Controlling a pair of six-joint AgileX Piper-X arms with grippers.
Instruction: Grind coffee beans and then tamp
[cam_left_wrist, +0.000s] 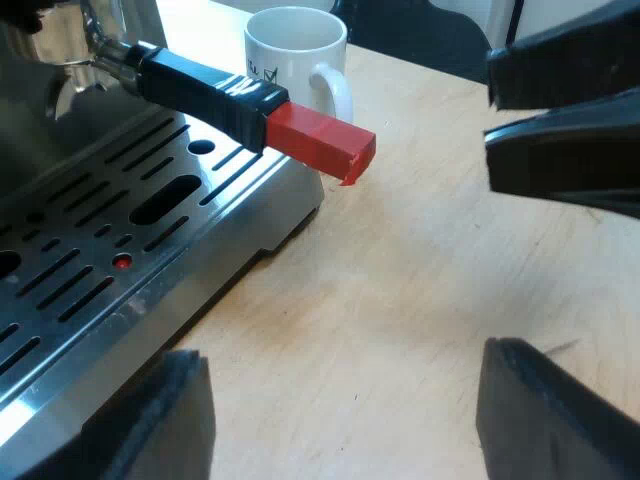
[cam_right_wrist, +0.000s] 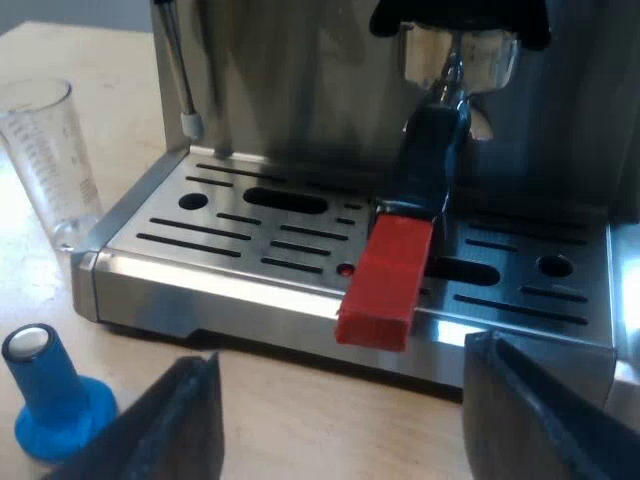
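Observation:
The metal holder (cam_right_wrist: 460, 60) is locked into the espresso machine's front, and its dark handle with the red end (cam_right_wrist: 387, 280) juts out over the drip tray (cam_right_wrist: 230, 235). My right gripper (cam_right_wrist: 340, 420) is open and empty, low over the wood, facing the red end. My left gripper (cam_left_wrist: 345, 420) is also open and empty, beside the tray's edge (cam_left_wrist: 150, 300) and short of the red end (cam_left_wrist: 325, 142). The right gripper (cam_left_wrist: 565, 110) appears in the left wrist view across from the red end. A blue tamper (cam_right_wrist: 48, 395) stands on the table near the right gripper's finger.
A white mug (cam_left_wrist: 295, 50) stands on the table just beyond the handle's red end. A clear measuring glass (cam_right_wrist: 48, 160) stands by the tray's corner, beyond the tamper. The steam wand (cam_right_wrist: 180, 80) hangs over that side of the tray. Bare wooden tabletop (cam_left_wrist: 420, 290) lies under both grippers.

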